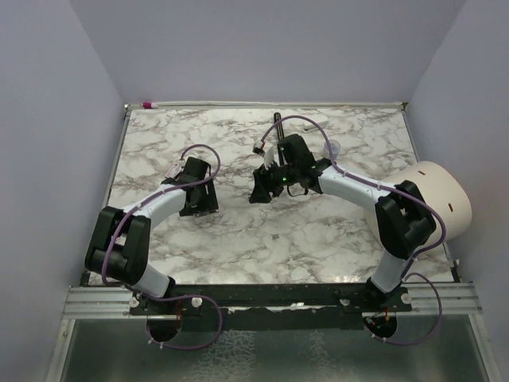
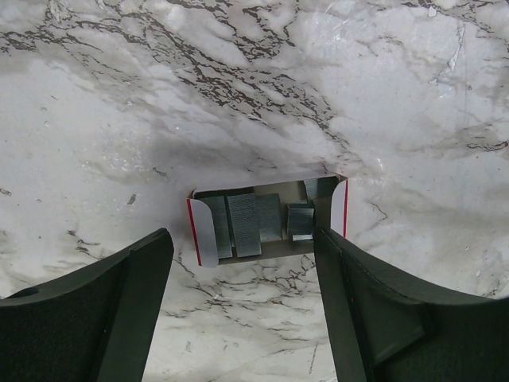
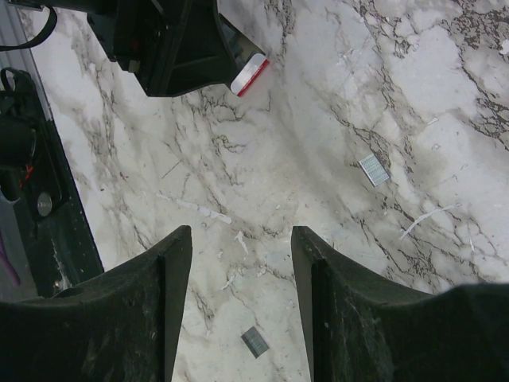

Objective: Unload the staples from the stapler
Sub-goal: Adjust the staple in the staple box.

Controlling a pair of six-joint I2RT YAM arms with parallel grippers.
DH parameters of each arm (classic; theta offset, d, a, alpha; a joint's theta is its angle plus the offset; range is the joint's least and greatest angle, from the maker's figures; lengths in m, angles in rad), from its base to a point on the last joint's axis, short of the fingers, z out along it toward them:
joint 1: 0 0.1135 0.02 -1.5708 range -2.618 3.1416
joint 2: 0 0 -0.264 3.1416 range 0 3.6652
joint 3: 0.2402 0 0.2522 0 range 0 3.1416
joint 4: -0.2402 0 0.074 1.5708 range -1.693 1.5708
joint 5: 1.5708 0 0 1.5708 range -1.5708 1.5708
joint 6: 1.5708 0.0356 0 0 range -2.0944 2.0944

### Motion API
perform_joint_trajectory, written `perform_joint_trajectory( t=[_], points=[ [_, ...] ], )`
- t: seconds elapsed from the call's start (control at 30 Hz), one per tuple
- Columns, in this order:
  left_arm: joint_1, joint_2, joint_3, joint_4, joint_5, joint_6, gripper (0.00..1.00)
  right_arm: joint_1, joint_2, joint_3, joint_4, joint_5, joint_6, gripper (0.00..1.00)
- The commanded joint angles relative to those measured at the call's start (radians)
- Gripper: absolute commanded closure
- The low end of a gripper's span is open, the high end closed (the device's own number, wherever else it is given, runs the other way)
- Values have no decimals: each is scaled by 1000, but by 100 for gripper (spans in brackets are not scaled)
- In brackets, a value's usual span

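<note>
Only the left wrist view looks into the stapler (image 2: 266, 253): it lies flat on the marble bench (image 1: 318, 239) like a shallow open tray, its two short ends white with red edges. Grey strips of staples (image 2: 242, 224) lie side by side inside it, the longer ones toward its left end and shorter pieces toward its right. The left end effector (image 2: 241, 235) is open, one dark finger (image 2: 119, 302) on each side of the stapler. Whether either one touches the stapler cannot be told.

The right wrist view shows just one red-and-white end of the stapler, poking out from under the left end effector. It alone shows two loose staple strips on the marble, both well apart from the stapler on the right arm's side. One of them shows between the fingers of the right end effector (image 3: 241, 239), which is open and holds nothing.

In the top view the left end effector hides the stapler. That view adds a black bar (image 1: 278, 127) and a white cylinder (image 1: 436, 199), both far from the stapler, beyond the right arm
</note>
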State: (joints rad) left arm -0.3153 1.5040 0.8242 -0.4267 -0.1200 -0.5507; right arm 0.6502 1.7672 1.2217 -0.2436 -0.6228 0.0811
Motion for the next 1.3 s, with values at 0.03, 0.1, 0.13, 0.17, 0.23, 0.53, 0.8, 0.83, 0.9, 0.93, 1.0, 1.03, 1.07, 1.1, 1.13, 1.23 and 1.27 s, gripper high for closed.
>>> perform_joint_trajectory(
  t=[0.03, 0.1, 0.13, 0.17, 0.23, 0.53, 0.8, 0.83, 0.9, 0.93, 1.0, 1.03, 1.07, 1.1, 1.13, 1.23, 1.27],
  points=[
    [4, 18, 13, 14, 9, -2, 25, -4, 6, 14, -5, -24, -11, 46],
    [4, 22, 15, 13, 11, -2, 24, -3, 6, 13, -4, -23, -12, 46],
    [4, 23, 16, 12, 10, -1, 24, -3, 6, 13, -3, -23, -11, 46],
    [3, 24, 16, 12, 11, -1, 24, -3, 7, 13, -3, -24, -11, 46],
    [4, 25, 17, 11, 11, -1, 24, -3, 7, 12, -1, -25, -11, 46],
    [4, 12, 4, 10, -3, -13, 28, -3, 7, 10, -2, -26, -11, 46],
    [3, 0, -1, 15, 1, -18, 35, -3, 10, 11, -3, -32, -9, 46],
    [3, 0, 0, 14, 2, -16, 35, -3, 11, 11, -3, -33, -8, 46],
    [3, 1, 2, 10, 2, -15, 35, -3, 12, 10, -2, -35, -7, 46],
    [4, -2, 3, 10, 2, -15, 35, -3, 13, 10, -2, -36, -7, 46],
    [4, -6, 5, 7, 2, -13, 33, -3, 12, 9, -2, -36, -7, 46],
    [3, -9, 7, 4, 1, -12, 32, -3, 12, 10, -2, -36, -7, 46],
    [3, -13, 8, 2, 0, -12, 30, -3, 13, 10, -2, -35, -7, 46],
    [4, -19, 10, 0, 0, -11, 29, -3, 13, 10, -2, -36, -7, 46],
    [3, -24, 12, -1, -2, -10, 28, -3, 13, 10, -1, -36, -7, 46],
    [4, -43, 19, -15, -11, -9, 23, -3, 12, 9, -1, -35, -6, 46],
    [3, -51, 21, -18, -14, -9, 23, -4, 11, 8, -2, -34, -6, 46]
  ],
)
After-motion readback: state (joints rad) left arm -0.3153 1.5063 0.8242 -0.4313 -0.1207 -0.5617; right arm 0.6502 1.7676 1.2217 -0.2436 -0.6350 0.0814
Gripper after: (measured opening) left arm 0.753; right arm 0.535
